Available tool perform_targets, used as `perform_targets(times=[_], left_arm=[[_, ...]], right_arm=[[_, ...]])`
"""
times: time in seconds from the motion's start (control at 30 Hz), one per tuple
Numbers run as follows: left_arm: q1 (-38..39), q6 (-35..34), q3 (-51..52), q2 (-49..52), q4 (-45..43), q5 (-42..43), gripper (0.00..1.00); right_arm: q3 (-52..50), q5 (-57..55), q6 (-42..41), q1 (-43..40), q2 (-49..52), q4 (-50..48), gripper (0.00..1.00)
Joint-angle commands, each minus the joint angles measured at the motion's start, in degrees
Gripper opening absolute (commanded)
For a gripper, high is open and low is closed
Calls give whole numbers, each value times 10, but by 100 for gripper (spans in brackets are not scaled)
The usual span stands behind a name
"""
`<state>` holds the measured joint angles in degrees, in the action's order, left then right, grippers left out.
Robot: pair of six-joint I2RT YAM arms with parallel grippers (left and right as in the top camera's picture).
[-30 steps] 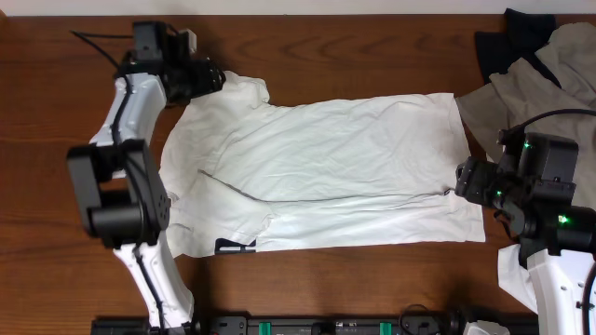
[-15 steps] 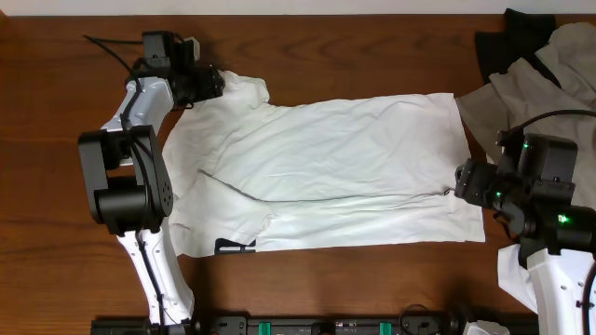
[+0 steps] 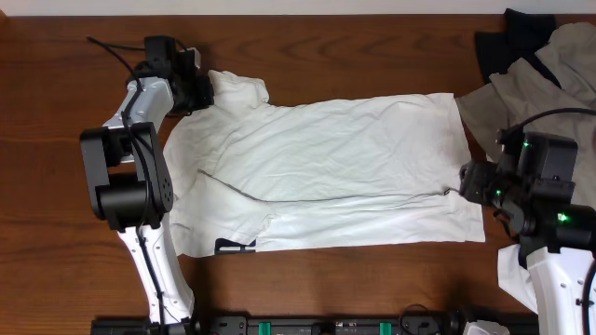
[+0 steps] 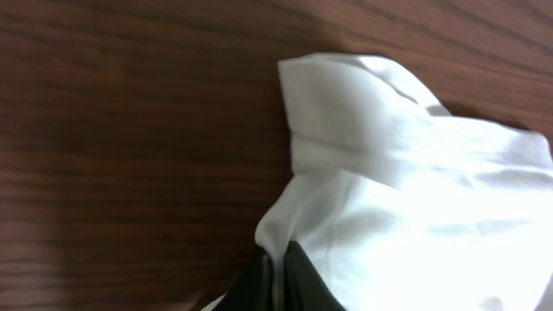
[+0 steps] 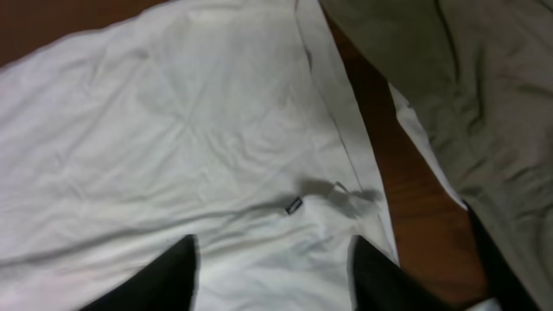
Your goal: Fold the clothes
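A white T-shirt (image 3: 317,167) lies spread flat on the wooden table, collar end to the left and hem to the right. My left gripper (image 3: 205,90) is at the far upper sleeve, shut on a pinch of its white cloth (image 4: 346,155); the dark fingertips (image 4: 298,281) meet with fabric squeezed between them. My right gripper (image 3: 463,181) hovers over the hem at the right edge. In the right wrist view its two dark fingers (image 5: 168,276) stand wide apart above the shirt (image 5: 173,130), near a small dark tag (image 5: 294,206).
A heap of grey clothes (image 3: 535,84) with a dark garment (image 3: 507,37) lies at the back right, close to the shirt's hem. The grey cloth (image 5: 432,95) fills the right wrist view's right side. Another pale cloth (image 3: 510,270) lies under the right arm.
My left gripper has shut on the upper sleeve and moved lower, tugging the cloth. The right arm stays over the hem.
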<state>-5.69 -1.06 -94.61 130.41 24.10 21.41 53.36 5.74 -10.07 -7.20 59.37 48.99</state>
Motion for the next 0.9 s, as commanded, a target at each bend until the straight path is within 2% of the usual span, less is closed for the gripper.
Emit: perform_targets(times=[0.0, 0.13, 0.23, 0.37, 0.53, 0.73, 0.87], left_arm=[[1, 4, 1, 2, 3, 52, 6], [1, 1, 0, -27, 3, 54, 6], [1, -6, 0, -46, 12, 54, 6], [1, -16, 0, -50, 28, 54, 6], [1, -19, 0, -50, 50, 54, 6], [1, -22, 0, -50, 76, 49, 6], [1, -22, 0, -50, 78, 49, 6]], right_arm=[[6, 1, 3, 5, 22, -19, 41], [6, 1, 3, 5, 72, -75, 22], [6, 1, 3, 5, 124, -142, 21], [6, 1, 3, 5, 208, -262, 43], [6, 1, 5, 5, 316, -389, 60], [6, 26, 10, 5, 436, -515, 64], [6, 38, 9, 5, 491, -564, 64]])
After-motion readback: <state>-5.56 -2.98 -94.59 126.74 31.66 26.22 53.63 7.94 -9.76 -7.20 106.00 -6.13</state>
